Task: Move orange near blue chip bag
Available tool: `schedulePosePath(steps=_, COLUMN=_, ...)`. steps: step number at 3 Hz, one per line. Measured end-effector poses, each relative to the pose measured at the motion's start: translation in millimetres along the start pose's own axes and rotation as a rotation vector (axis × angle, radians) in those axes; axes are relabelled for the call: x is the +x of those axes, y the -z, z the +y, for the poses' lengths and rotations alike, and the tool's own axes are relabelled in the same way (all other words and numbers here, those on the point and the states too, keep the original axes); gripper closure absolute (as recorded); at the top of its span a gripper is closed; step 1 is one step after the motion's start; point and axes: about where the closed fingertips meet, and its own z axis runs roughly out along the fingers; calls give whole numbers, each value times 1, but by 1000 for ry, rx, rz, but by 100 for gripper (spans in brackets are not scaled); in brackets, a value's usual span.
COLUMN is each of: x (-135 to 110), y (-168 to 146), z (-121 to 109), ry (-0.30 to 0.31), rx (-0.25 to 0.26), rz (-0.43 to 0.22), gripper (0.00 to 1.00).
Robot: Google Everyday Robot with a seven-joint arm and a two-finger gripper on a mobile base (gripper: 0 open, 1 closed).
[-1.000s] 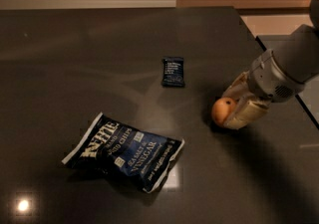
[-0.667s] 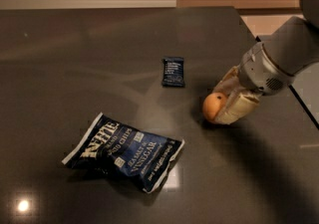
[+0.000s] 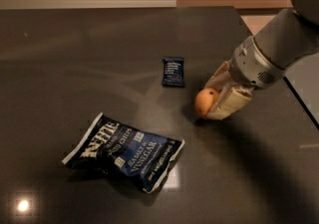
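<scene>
The orange (image 3: pixel 204 101) is a small round fruit with a dark stem dot, held between the cream-coloured fingers (image 3: pixel 227 104) of my gripper (image 3: pixel 213 97) just above or on the dark tabletop, right of centre. The gripper is shut on it and reaches in from the right on a grey arm. The blue chip bag (image 3: pixel 125 151), dark navy with white "Kettle" lettering, lies crinkled on the table to the lower left of the orange, well apart from it.
A small dark blue snack-bar wrapper (image 3: pixel 173 71) lies just up and left of the orange. The dark table (image 3: pixel 75 58) has its right edge (image 3: pixel 299 103) close behind the arm. A light glare spot (image 3: pixel 22 205) shows at the lower left.
My gripper has carried the orange leftward across the table, closer to the snack-bar wrapper and the chip bag. The bag and wrapper have not moved.
</scene>
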Motion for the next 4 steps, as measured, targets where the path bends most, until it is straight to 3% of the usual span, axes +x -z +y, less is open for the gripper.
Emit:
schedulePosePath(steps=2, x=-43, y=-32, z=29, ry=101, rx=-110, rz=-47, gripper=100)
schedulePosePath(steps=4, x=-59, y=-48, z=44, ry=146, rx=-155, rz=-58, gripper=100)
